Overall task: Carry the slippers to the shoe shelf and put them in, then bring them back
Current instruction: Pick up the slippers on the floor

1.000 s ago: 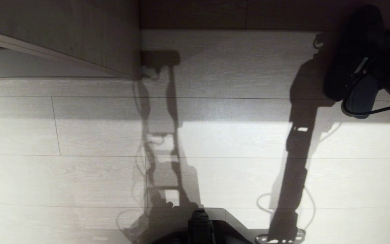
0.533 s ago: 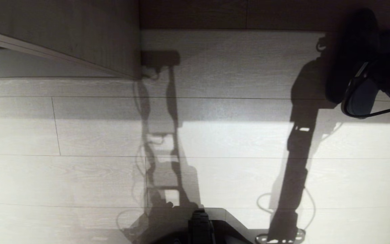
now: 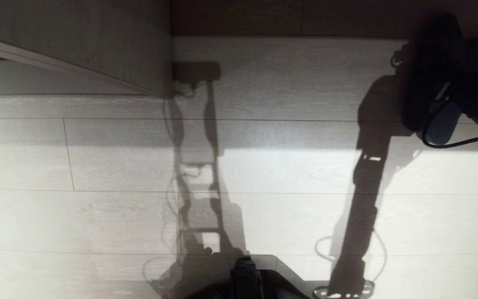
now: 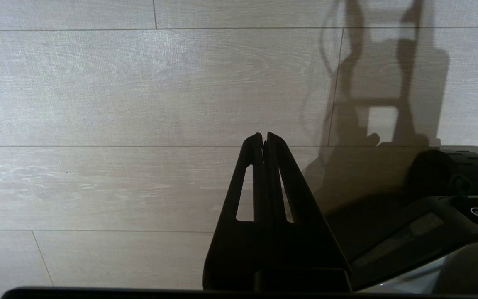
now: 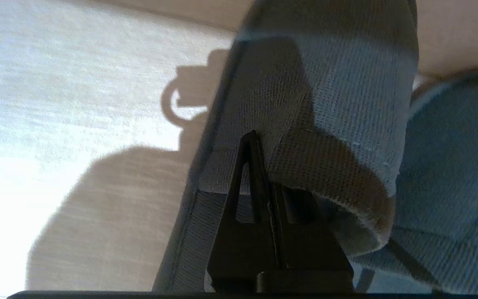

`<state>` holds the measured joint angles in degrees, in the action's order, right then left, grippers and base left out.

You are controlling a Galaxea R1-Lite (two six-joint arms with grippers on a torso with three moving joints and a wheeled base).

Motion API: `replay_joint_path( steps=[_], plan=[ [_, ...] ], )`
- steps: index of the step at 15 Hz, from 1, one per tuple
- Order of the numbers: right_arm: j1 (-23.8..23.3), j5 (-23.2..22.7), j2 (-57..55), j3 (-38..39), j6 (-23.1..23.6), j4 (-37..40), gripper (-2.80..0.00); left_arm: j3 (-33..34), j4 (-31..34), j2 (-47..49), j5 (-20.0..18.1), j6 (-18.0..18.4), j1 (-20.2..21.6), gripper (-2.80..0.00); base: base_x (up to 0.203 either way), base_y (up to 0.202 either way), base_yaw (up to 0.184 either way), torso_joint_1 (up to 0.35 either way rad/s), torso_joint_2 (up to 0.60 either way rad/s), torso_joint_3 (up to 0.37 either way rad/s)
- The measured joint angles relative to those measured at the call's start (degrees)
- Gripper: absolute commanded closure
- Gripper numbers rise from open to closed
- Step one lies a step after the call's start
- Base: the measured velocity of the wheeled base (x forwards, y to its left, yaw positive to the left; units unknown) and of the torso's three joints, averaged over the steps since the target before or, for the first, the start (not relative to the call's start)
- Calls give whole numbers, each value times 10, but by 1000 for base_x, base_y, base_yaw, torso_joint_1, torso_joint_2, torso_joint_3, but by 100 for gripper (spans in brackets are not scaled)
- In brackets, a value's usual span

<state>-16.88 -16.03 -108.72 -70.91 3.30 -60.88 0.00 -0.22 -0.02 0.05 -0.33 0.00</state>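
Right tool (image 5: 259, 139) pinches slippers (image 5: 330, 95) at the upper's edge; toes beyond.

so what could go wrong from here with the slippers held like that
The right gripper is shut on only the edge of one upper of the slippers, so the soft fabric could slide out and drop onto the floor.
The second slipper seems to hang alongside; how firmly it is pinched is unclear, so it might fall first.
A cable loops near the load and could snag.
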Motion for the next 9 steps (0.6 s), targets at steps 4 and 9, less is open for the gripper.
replay_joint_path(
  steps=[4,9],
  plan=[
    [-1,0,-1,4,-1,1,-280,0,0,0,0,0,0,0,0,0,0,0,0,0],
    [-1,1,-1,6,-1,3,-280,0,0,0,0,0,0,0,0,0,0,0,0,0]
  ],
)
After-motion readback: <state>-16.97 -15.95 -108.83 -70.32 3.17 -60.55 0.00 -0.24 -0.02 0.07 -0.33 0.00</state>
